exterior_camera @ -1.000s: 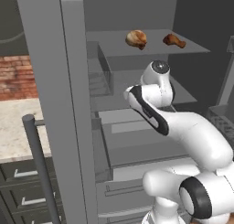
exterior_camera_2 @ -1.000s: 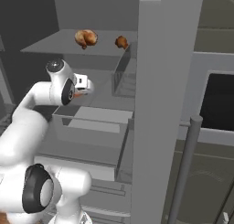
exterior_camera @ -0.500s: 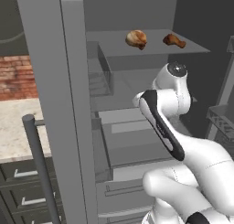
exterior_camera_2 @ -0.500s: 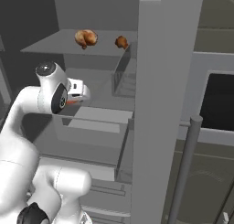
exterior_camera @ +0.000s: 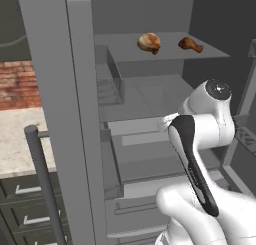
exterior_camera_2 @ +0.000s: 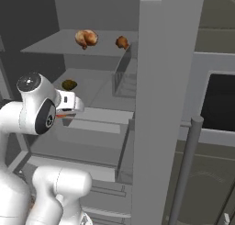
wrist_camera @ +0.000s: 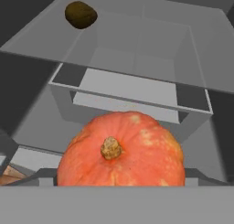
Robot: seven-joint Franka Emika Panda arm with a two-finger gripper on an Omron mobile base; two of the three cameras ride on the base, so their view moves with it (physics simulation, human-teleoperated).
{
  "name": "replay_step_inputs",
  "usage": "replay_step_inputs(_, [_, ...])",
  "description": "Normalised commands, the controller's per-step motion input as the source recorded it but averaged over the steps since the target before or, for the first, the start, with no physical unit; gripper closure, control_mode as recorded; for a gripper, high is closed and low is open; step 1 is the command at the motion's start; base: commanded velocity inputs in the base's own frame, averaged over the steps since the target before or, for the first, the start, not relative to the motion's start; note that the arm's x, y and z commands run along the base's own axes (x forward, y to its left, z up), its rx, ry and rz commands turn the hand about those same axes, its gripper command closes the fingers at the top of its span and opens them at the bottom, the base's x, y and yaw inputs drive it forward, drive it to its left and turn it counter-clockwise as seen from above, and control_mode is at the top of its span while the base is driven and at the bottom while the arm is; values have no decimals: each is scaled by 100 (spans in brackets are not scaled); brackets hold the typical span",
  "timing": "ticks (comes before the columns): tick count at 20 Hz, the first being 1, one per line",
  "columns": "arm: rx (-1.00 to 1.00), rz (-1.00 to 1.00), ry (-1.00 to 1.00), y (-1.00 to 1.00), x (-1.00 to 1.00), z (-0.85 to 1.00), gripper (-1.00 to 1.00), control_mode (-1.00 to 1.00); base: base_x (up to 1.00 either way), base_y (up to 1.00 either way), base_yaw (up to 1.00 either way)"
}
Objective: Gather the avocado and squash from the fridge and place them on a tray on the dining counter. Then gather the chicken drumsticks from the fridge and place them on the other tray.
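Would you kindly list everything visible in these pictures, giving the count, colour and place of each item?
squash: one, orange-red with a brown stem, close in front of the hand camera, in front of the fridge shelves.
avocado: one, dark olive-brown, on a glass shelf farther in; also in the right base view.
chicken drumsticks: two, golden to reddish-brown, apart on the top shelf; the second lies to the right.
fridge: one, grey, open, with glass shelves and drawers.
fridge door: one, grey, open, with a bar handle.
brick wall: one, red-brown, far left.
counter: one, beige speckled, over dark drawers.
arm: one, white with dark joints, reaching into the fridge.
tool: open; whether it touches the squash cannot be told.
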Motion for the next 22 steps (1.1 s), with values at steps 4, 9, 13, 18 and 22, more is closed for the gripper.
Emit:
replay_step_inputs(4, [0,0,0,-13,-62,41,100,-100,0,0,0])
replay_step_inputs(9, [0,0,1,-5,-17,51,100,-100,0,0,0])
replay_step_inputs(13, [0,0,6,0,0,0,100,-100,0,0,0])
replay_step_inputs(18, [0,0,0,0,0,-1,100,100,-33,0,0])
replay_step_inputs(22, [0,0,0,0,0,0,100,100,-100,0,0])
